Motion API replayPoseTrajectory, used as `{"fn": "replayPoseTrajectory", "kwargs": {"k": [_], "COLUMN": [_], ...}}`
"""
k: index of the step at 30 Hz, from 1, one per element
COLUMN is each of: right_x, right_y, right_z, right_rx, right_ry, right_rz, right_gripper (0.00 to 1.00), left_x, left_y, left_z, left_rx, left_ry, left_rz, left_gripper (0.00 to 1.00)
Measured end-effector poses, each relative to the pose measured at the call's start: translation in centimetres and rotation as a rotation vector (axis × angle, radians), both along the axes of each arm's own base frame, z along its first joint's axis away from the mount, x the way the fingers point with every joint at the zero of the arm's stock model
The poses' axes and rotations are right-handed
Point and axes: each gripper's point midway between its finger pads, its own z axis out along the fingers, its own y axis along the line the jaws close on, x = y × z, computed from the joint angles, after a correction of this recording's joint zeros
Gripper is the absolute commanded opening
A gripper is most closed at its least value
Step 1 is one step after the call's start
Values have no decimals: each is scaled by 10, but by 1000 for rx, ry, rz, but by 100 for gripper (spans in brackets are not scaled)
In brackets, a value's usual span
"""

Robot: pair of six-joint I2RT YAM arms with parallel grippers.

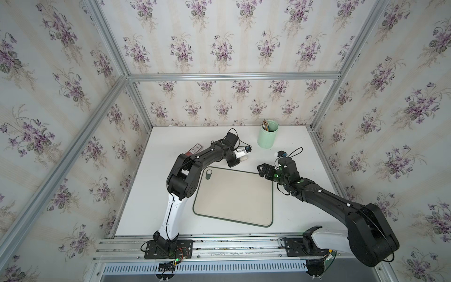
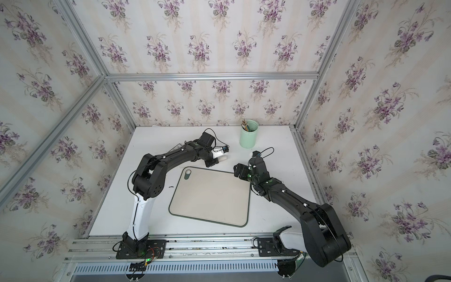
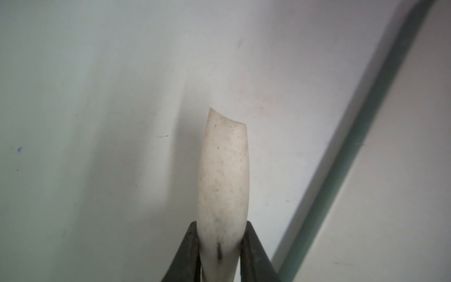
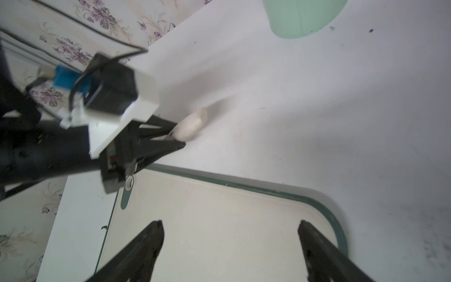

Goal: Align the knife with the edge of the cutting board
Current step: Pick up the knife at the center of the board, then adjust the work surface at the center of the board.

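In both top views the left fingers (image 1: pixel 233 161) sit just beyond the far edge of the cutting board (image 1: pixel 234 197), clamped on the knife (image 1: pixel 244 158). Only a short cream end pokes out, and the blade is hidden under the arm. The right fingers (image 1: pixel 261 169) hover spread wide over the board's far right corner, holding nothing. A mint cup (image 1: pixel 268 135) of pencils stands further back, well apart.

In the left wrist view the left fingers (image 3: pixel 188 249) pinch the speckled cream knife (image 3: pixel 223 175) from both sides. The board's green rim (image 3: pixel 366 136) runs at a slant to the knife, so the two are not yet parallel. I cannot tell whether the knife is clear of the tabletop (image 3: pixel 97 122). The step in hand looks like turning the knife to match that rim. It is best done with a slow wrist rotation, low over the surface, until the knife's long line runs along the rim. The knife should be let go only once it lies flat.

In the right wrist view the right fingers (image 4: pixel 151 234) stand wide above the board (image 4: pixel 219 195), with the held knife (image 4: pixel 192 124) just past the far edge. They could steady the board if the knife nudges it. Otherwise that arm is better off out of the swing path.
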Motion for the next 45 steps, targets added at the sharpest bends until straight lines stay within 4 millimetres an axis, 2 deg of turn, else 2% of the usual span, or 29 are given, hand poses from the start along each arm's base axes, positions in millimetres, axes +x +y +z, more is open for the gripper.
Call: {"fn": "replayPoseTrajectory", "kwargs": {"k": [4, 7, 10, 14, 17, 23, 25, 30, 32, 38, 45], "right_x": [4, 7, 7, 5, 4, -14, -23, -43, -41, -6, 27], "right_y": [-24, -35, -35, -36, -40, -35, -32, -26, -20, 11, 24], "right_z": [5, 7, 6, 1, -10, -45, -56, -78, -81, -78, -74], "right_rx": [13, 25, 37, 40, 34, 38, 49, 78, 107, 180, 182], "right_ry": [-11, -11, -1, 18, 58, 201, 253, 345, 348, 339, 368], "right_rz": [-67, -99, -98, -96, -106, -62, -37, 0, 10, 84, 78], "right_gripper": [90, 90, 90, 90, 88, 85, 85, 83, 82, 81, 83], "left_x": [-44, -69, -100, -144, -192, -268, -287, -303, -309, -308, -295], "left_y": [-18, -27, -32, -34, -39, -33, -34, -27, -20, -12, -21], "left_z": [34, 57, 65, 60, 50, 22, 15, -1, -8, -22, -26], "left_rx": [-67, -98, -88, -56, -29, 40, 56, 83, 99, 137, 124], "left_ry": [-65, -130, -167, -161, -146, -125, -117, -127, -115, -113, -154], "left_rz": [-166, -254, -354, -441, -531, -655, -689, -680, -679, -684, -738], "left_gripper": [0, 0, 0, 0, 0, 0, 1, 1, 1, 0, 0]}}
